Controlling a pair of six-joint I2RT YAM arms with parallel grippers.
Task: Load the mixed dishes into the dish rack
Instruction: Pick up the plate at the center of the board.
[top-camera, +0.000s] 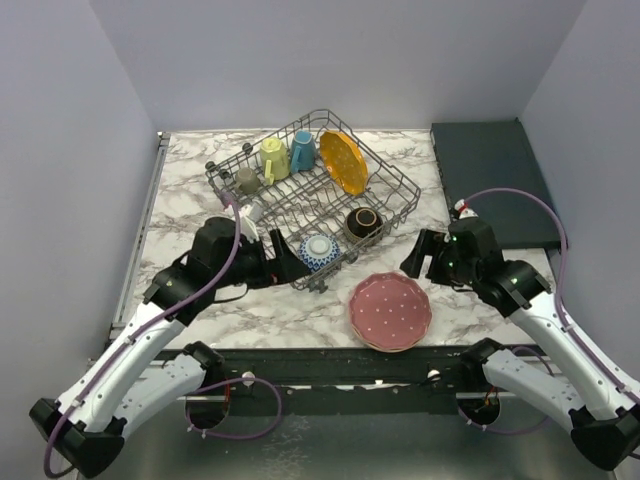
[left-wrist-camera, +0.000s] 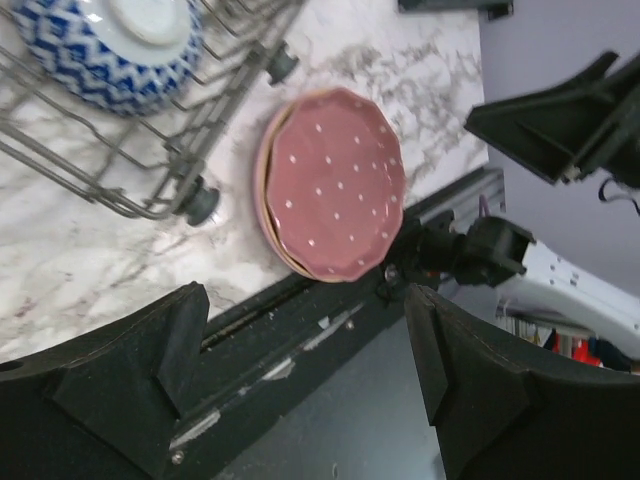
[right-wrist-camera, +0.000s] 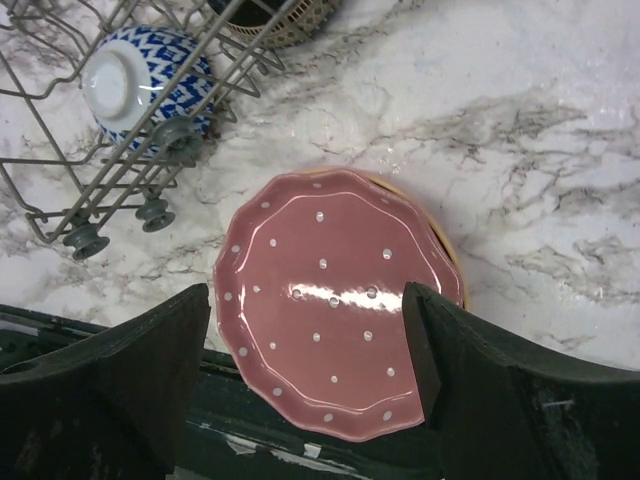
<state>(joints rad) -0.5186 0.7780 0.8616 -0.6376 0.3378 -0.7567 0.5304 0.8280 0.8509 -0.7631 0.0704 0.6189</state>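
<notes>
1. Your dish rack (top-camera: 300, 192) sits at upper centre of the top view, on the marble table (top-camera: 190, 190).
2. Inside it, the orange plate (top-camera: 343, 160) stands on edge. The yellow-green mug (top-camera: 273, 158), blue mug (top-camera: 302, 150) and grey cup (top-camera: 247, 180) sit to its left. The dark brown bowl (top-camera: 363, 222) and blue-white bowl (top-camera: 318, 250) sit at the rack's lower edge.
3. The pink plate (top-camera: 390, 310) lies flat on the table, lower right of centre and outside the rack. A tan rim shows beneath it.
4. The left gripper (top-camera: 290, 262) is released, its fingers spread and holding nothing, beside the blue-white bowl.
5. The right gripper (top-camera: 420, 262) is released and empty, up and right of the pink plate.

pink dotted plate (left-wrist-camera: 335, 185) just beside dish rack (left-wrist-camera: 200, 198) foot
</notes>
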